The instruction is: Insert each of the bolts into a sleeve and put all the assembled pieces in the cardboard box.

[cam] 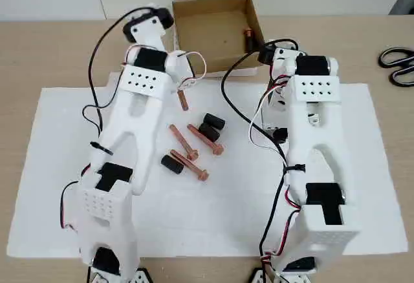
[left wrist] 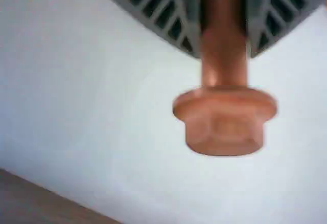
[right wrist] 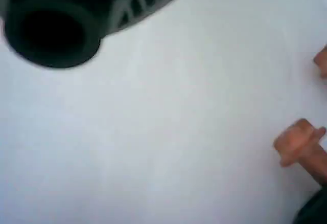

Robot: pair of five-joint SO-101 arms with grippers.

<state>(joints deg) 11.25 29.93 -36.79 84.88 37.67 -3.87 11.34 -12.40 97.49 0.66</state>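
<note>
Three loose bolts (cam: 206,139) lie nearby; left gripper (left wrist: 224,47) clamps bolt (left wrist: 225,119), right gripper (cam: 278,129) clamps sleeve (right wrist: 51,32).

Copper bolt (left wrist: 225,116) (head outward) clamped between the fingers (left wrist: 153,6).

Wooden table (cam: 39,50), white sheet (cam: 194,218), scissors (cam: 398,65), cardboard box (cam: 211,2)
</note>
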